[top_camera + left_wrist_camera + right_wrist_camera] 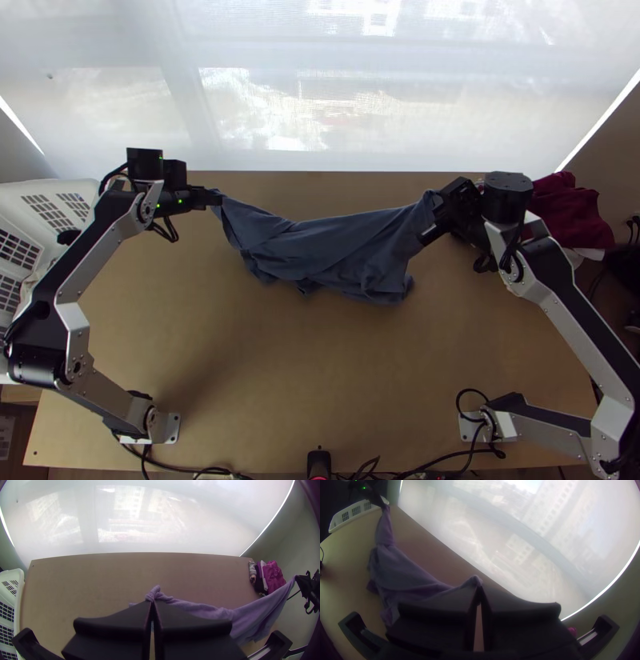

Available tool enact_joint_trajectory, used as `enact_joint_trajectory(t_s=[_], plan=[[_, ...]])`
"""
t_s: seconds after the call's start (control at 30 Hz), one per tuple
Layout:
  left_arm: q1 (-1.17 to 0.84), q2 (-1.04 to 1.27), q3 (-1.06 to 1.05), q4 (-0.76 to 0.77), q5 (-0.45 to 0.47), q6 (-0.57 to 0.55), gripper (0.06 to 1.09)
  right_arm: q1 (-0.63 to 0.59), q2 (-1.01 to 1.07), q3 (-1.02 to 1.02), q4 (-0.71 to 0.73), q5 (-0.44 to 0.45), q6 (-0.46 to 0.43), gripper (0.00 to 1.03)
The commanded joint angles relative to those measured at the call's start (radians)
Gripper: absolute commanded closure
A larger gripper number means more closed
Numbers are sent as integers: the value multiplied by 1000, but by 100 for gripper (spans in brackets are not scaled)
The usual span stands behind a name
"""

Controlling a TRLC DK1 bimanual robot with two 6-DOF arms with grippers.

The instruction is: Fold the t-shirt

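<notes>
Top view, and it's a two-ended hold! The dark blue t-shirt stretches across the upper middle of the frame over the bench, strung between the left gripper at upper left and the right gripper right of centre. The left jaws are pressed together on one bunched, twisted end; the right jaws pinch the opposite end right at their tips. Which parts of the garment those are, I can't tell. Between them the upper edge sags, and the body drops in creased folds toward a ragged lower edge.

White laundry basket at the left edge, maroon garment at upper right.

Looks like the spread before the first fold, so here's how to play it. Ease the ends apart, gently, until that sag comes out; both bites look shallow, and a hard tug could pop one loose. Level the two ends, set the lower edge down first toward the bottom of the frame, then lay the rest away from it toward the top. Watch the left end: that twist could go down as a ridge. Flat first, and only then open the jaws!
</notes>
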Motion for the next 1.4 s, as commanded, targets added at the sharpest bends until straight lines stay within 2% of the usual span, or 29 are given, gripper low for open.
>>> enact_joint_trajectory(t_s=[0.0, 0.3, 0.77, 0.8, 0.87, 0.9, 0.93, 1.1, 1.23, 1.37], plan=[[7, 184, 143, 37, -2, -12, 105, -82, 127, 42, 94, -4, -10, 100], [10, 371, 352, 25, -2, -15, 105, -115, 310, 130, 160, -4, -37, 100], [-30, 536, 470, -8, -12, -19, 105, -126, 488, 140, 245, -2, -37, 100], [-33, 538, 478, -23, -12, -26, 96, -125, 492, 142, 246, -2, -33, 100], [-44, 527, 499, -86, -9, -39, 66, -118, 494, 145, 246, -2, -24, 100], [-55, 510, 507, -126, -9, -32, 56, -115, 492, 147, 246, -4, -23, 100], [-62, 490, 505, -155, -9, -24, 52, -114, 488, 147, 246, -4, -17, 100], [-118, 361, 464, -307, 14, 34, 42, -108, 461, 133, 245, -4, -3, 100], [-168, 243, 375, -367, 81, 53, 42, -105, 443, 114, 245, -4, 2, 100], [-242, 164, 257, -434, 84, 105, 42, -98, 428, 102, 245, -4, 8, 100]])
